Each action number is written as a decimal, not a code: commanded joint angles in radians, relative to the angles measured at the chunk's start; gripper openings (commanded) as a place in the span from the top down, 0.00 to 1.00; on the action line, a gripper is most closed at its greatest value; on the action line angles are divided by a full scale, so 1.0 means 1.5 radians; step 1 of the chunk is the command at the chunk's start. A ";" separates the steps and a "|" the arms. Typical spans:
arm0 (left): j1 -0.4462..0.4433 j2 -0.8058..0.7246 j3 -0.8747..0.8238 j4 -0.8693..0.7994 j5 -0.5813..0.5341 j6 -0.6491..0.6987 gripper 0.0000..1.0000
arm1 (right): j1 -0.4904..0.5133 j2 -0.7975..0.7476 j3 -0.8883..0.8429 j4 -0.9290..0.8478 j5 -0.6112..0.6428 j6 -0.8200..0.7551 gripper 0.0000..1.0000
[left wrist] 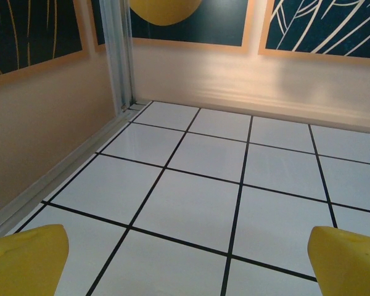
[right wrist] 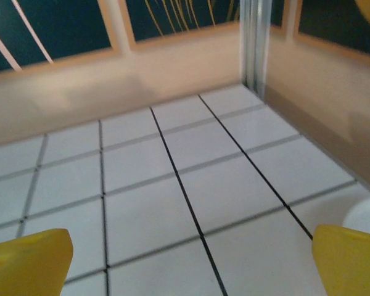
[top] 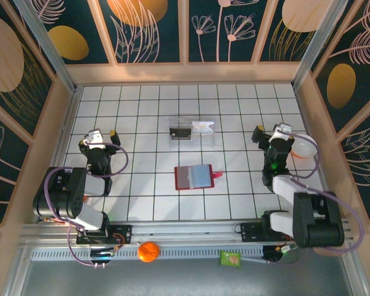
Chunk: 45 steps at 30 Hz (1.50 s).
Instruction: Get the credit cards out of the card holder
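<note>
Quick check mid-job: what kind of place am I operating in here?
Probably a staged robot test cell, not a real room: a white gridded tabletop, walled in by leaf-patterned panels, with a metal mounting rail along the near edge.

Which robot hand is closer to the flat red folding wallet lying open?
Right. The right gripper is right of the flat red folding wallet and farther back; the left gripper is farther away on its left.

No readable text, label or number shows anywhere.
</note>
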 commanded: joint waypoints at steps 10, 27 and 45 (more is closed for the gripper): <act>0.002 -0.002 -0.002 0.026 -0.011 -0.010 0.01 | -0.053 0.183 -0.035 0.287 -0.169 -0.015 0.01; 0.001 -0.002 -0.001 0.027 -0.011 -0.010 0.01 | -0.017 0.210 -0.069 0.374 -0.053 -0.024 0.01; 0.001 0.000 0.003 0.021 -0.011 -0.010 0.01 | -0.016 0.210 -0.069 0.375 -0.053 -0.023 0.01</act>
